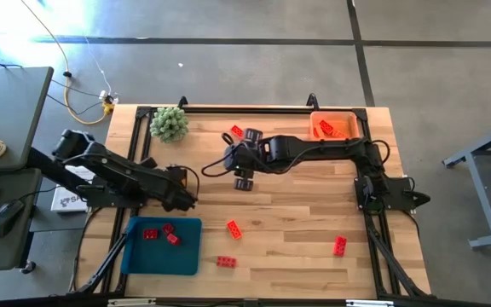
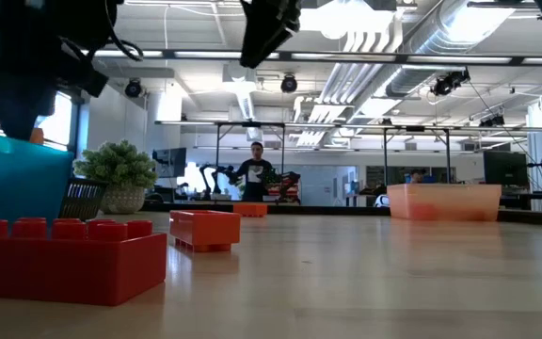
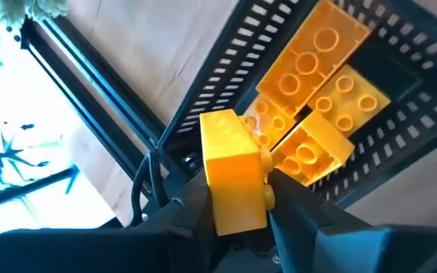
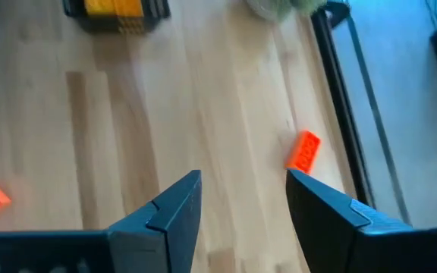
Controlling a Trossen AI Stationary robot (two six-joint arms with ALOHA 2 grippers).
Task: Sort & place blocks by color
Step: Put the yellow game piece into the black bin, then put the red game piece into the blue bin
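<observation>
Two hands at work: the left hand (image 3: 237, 208) pinches a yellow block (image 3: 232, 171) over the black slatted basket (image 3: 400, 45); the right hand (image 4: 241, 201) hangs spread and empty over mid-worktop.
Step in hand: dropping the yellow block in with the yellow blocks already in the basket (image 3: 321, 98), as I judge it.
Doing it well: keep the block inside the basket's walls, part the fingers only there, and lift straight off.
Left arm pose: folded low across the worktop's (image 1: 297, 222) left side, hand near the blue tray (image 1: 186, 256).
Right arm pose: stretched from the right edge toward the centre, hand pointing at an orange block (image 4: 303, 152) near the back edge.
Remaining blocks: red ones in the blue tray (image 1: 160, 233); three more red (image 1: 233, 228) loose at the front; orange ones in the orange bin (image 1: 332, 126).
</observation>
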